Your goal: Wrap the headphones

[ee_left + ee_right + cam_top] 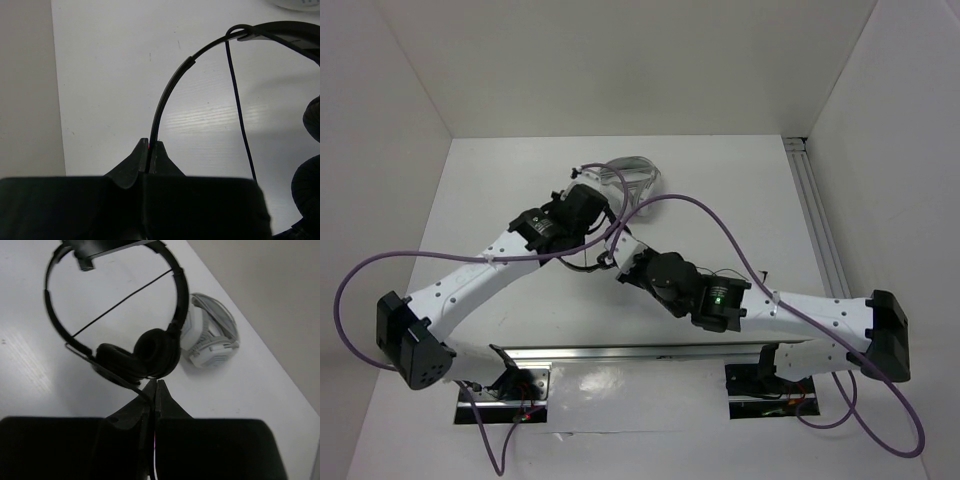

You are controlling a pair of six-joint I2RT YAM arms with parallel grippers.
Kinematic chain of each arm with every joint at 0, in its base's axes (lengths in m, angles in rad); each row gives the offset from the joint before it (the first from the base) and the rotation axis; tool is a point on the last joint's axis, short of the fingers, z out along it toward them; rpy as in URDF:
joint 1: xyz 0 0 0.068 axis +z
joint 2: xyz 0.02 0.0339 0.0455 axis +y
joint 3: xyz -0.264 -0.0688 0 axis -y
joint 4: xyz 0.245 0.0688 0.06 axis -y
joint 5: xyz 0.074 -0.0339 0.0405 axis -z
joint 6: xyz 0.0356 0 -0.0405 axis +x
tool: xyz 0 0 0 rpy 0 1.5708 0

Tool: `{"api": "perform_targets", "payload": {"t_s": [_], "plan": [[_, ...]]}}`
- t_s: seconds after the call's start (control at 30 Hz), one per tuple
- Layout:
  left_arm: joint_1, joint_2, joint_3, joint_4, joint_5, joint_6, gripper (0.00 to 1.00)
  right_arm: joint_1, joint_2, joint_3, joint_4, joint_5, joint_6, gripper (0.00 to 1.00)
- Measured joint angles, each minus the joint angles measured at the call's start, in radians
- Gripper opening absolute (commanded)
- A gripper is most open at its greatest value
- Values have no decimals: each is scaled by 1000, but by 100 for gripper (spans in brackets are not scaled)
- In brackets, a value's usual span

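The left hand (150,146) and right hand (155,386) pinch headphones (150,352).

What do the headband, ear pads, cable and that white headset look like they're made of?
Headband: thin black strip, semi-gloss, likely plastic, possibly over metal. Ear pads: matte black, soft-looking, probably foam or leatherette; too blurred to settle. Cable: thin black, rubbery-looking jacket. White headset: hard moulded plastic, white shell with grey parts, slight sheen.

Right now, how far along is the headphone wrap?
Early. Done: left gripper pinches the headband; one strand of cable crosses the band's loop. In hand: right gripper is shut, apparently on the cable below the ear pads. To do: the remaining winds; no neat bundle shows yet.
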Motion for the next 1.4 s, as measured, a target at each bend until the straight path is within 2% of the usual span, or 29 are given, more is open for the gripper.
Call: {"api": "perform_targets", "payload": {"t_s": [0.13,0.27,0.4,0.5,1.0,1.2,1.4], "plan": [[-33,-33,-21,-23,57,-1,0,13,-30,-26,52,119,-69,6],[-79,-68,-77,-32,134,-6,0,14,-69,-92,183,207,-158,20],[-126,-89,-124,-52,191,-6,0,-16,-89,-99,259,208,-205,21],[-153,-110,-130,-62,226,-6,0,-79,-98,-100,292,149,-205,18],[-310,-287,-136,-79,387,-2,0,-392,-58,-149,378,-196,-56,17],[-325,-309,-122,-96,440,0,0,-463,36,-134,398,-360,16,15],[-326,-327,-18,-102,430,-3,0,-495,143,-134,443,-552,127,11]]}}
